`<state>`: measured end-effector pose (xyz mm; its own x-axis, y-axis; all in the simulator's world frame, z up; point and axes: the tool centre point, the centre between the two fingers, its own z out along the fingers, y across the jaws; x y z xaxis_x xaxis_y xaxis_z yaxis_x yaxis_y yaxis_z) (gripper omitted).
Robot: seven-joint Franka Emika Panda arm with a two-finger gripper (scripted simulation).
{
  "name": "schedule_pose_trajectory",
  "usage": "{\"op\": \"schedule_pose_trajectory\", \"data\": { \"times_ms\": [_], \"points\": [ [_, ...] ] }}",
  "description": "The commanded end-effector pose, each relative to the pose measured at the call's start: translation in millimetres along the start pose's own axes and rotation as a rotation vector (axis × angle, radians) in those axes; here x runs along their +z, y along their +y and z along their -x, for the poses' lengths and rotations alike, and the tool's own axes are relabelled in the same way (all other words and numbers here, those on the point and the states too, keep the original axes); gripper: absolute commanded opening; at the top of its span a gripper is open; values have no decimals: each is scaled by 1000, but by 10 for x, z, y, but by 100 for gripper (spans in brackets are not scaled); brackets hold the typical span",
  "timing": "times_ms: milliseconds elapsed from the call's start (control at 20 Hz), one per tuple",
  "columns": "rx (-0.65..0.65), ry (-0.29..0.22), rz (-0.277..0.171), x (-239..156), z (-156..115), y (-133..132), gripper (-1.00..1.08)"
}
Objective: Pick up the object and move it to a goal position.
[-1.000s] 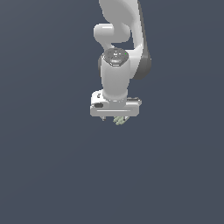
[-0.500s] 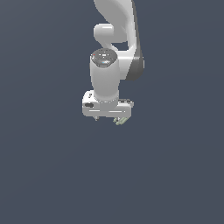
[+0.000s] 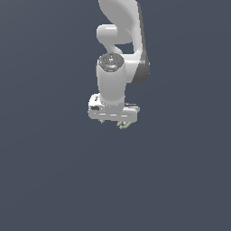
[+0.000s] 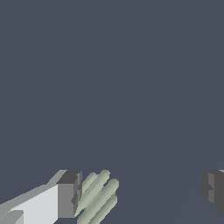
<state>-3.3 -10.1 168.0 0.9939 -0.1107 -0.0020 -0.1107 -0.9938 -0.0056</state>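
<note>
Your gripper (image 3: 118,121) sits just above the middle of the exterior view, hanging from the white arm (image 3: 118,49) that comes down from the top edge, and in the wrist view its jaws stand wide apart: one finger (image 4: 66,199) at the lower left of that frame, the other (image 4: 213,187) at the lower right edge, with bare grey ground between them. So the tool is spread, not clenched. The object (image 4: 98,197) lies right against the inner face of the lower-left finger and well apart from the other one, so nothing is squeezing it from both sides. In the exterior view you can just make it out as a pale green speck (image 3: 122,124) under the gripper bar, toward that view's right. Whether it rests on the floor or is stuck to the finger, you cannot tell from these pictures. My judgement is that the pick is not yet done: the approach looks finished, with the fingers bracketing the object, but the closing, the lift and the carry to the goal all remain, and no goal marker shows in either view. The object itself is at least as big as a fingertip, pale grey-green, made of several rounded parallel ridges like short fingers laid side by side, running diagonally in the wrist view. Being ribbed, it may well slip or twist as the jaws close off-centre.
</note>
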Motion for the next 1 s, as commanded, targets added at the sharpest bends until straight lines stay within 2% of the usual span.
{"op": "schedule_pose_trajectory", "data": {
  "times_ms": [0, 950],
  "points": [
    [30, 0, -1, 56, 45, -40, 100],
    [426, -1, -2, 700, 710, -422, 100]
  ]
}}
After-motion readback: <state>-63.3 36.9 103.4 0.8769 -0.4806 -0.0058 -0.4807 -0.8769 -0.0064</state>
